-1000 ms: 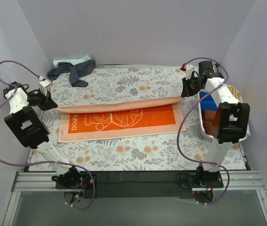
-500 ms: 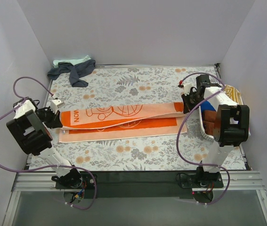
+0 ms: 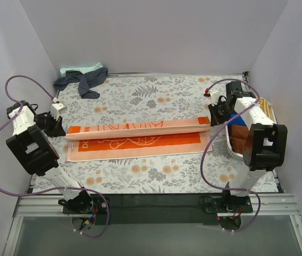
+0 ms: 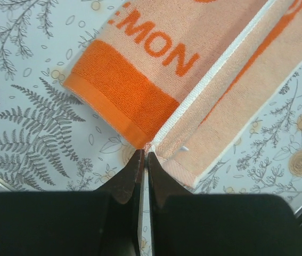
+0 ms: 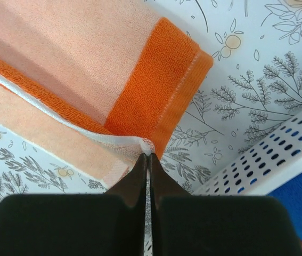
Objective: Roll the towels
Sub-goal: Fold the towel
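Cover (image 3: 156, 173): floral cloth over the whole table; bare strip nearest the arm bases

Orange towel (image 3: 135, 140): mid-table, long side running left to right; near half lies flat with white lettering up; far long edge is folded forward over it, pale underside showing, and stretched between the two grippers

Left gripper (image 4: 144, 154): at the towel's left end, jaws clenched on the corner of the folded edge

Right gripper (image 5: 146, 156): at the towel's right end, jaws pinched on the opposite corner, just beside the basket wall

Basket (image 3: 229, 143): white, perforated, at the right edge; holds blue towel (image 3: 238, 118), brown towel (image 3: 239, 140) and striped towel (image 3: 266, 105)

Navy towel (image 3: 84, 81): crumpled, far left corner

Mint towel (image 3: 76, 70): behind the navy one, touching it, against the back wall
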### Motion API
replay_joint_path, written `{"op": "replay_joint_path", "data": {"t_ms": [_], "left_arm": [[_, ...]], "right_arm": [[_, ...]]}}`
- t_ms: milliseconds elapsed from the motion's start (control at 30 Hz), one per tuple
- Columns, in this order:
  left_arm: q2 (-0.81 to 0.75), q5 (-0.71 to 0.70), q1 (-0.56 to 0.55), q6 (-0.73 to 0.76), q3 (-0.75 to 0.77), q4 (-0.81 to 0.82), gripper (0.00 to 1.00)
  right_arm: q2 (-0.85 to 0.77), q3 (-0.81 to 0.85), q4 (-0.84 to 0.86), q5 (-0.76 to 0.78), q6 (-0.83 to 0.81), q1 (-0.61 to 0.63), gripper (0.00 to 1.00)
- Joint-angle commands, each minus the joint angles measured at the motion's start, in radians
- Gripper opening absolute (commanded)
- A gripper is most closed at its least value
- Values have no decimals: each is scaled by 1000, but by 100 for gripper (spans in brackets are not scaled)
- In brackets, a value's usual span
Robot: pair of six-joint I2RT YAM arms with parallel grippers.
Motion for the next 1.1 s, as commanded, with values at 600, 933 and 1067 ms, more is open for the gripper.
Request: {"op": "replay_joint_path", "data": {"t_ms": [600,933,1067], "left_arm": [[-3,-118,38,12,-232,124,0],[3,-115,33,10,-223,113,0],[2,-86,35,6,-165,78,0]], "right_arm": [[25,-178,-3,50,-104,-19,1],[8,-157,-23,38,-110,-11,1],[-7,-122,-46,31,-110,-10,1]]}}
